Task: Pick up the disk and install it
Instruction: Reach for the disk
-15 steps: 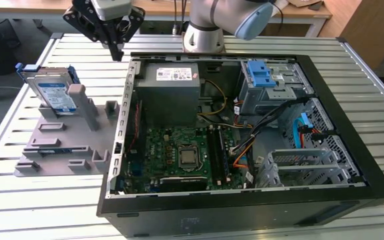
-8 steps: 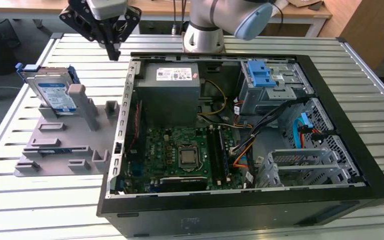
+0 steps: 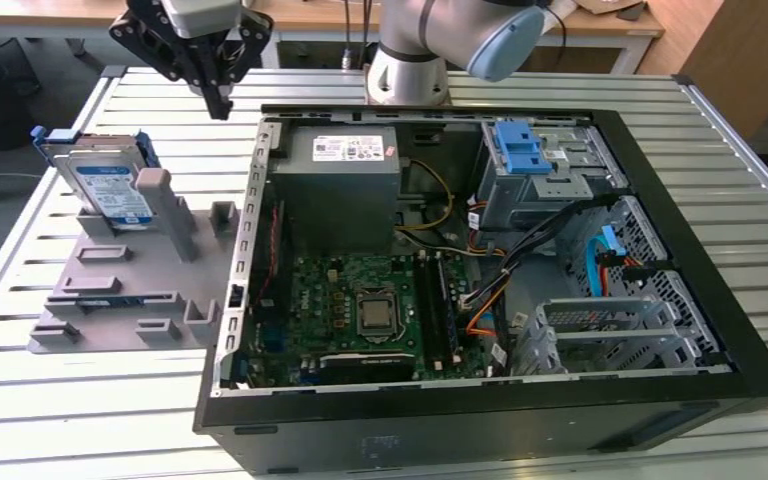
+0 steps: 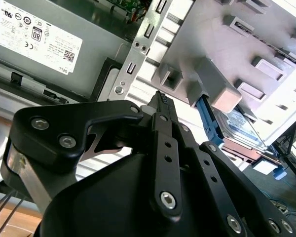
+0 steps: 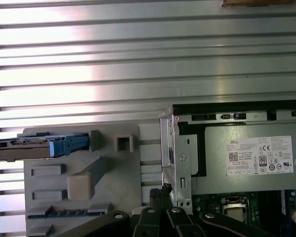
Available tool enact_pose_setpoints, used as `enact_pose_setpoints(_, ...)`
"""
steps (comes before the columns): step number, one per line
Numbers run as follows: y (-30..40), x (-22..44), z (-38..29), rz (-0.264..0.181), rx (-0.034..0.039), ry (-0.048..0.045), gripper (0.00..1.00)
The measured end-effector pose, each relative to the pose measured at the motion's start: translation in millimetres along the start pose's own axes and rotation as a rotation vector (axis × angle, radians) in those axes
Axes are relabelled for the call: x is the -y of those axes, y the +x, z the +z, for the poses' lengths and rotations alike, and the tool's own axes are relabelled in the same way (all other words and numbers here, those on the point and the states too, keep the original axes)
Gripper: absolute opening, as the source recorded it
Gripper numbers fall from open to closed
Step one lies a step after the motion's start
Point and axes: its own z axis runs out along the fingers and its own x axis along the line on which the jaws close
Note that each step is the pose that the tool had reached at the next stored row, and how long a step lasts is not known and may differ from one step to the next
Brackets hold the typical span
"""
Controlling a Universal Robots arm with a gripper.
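Basically nothing done yet: the disk (image 3: 108,187) sits upright in its grey holder (image 3: 117,275) beside the open PC case (image 3: 464,425). The gripper (image 3: 215,103) hangs above the table, pinched closed and empty.

I note a slatted metal table (image 3: 77,400) carrying two items directly: a grey holder plate (image 3: 104,275) and, just beside it, an open computer case (image 3: 491,425).

black pincer (image 4: 160,101), tips together, apart from disk (image 4: 238,124); disk in blue bracket (image 4: 205,116) sits in grey holder (image 4: 246,34); stickered grey box (image 4: 54,49) nearby.
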Motion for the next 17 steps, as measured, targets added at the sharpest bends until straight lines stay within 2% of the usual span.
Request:
enact_pose_setpoints(11,3.4,0.1,0.1,0.0,0.0,0.0,0.11)
enact_pose_setpoints(17,8.0,0.4,0.2,0.0,0.0,0.0,0.11)
